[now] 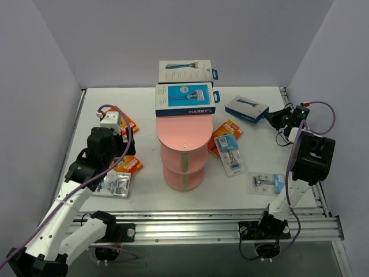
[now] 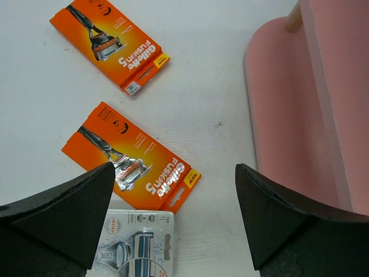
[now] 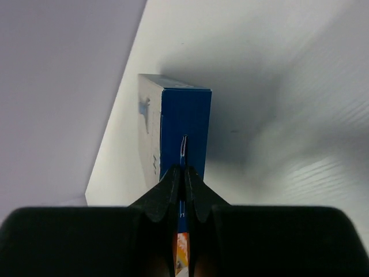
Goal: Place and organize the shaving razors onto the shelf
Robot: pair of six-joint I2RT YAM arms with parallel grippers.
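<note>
Pinching Harry's box (image 3: 185, 115) by its end, prob for lift, R fingers (image 3: 166, 196) were shut; L fingers (image 2: 63, 208) gaped, high above orange packs (image 2: 144, 167)

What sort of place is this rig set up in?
Probably a lab test cell, not a shop: plain pale walls box in a white table, an aluminium rail runs along its near edge, and retail razor packs lie scattered around a pink shelf.

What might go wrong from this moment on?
The right hand pinches the blue box only at its thin end tab, so the box may swing or slip when lifted. Two Harry's boxes already crowd the far end of the top tier of the shelf; setting another there may knock them off.
</note>
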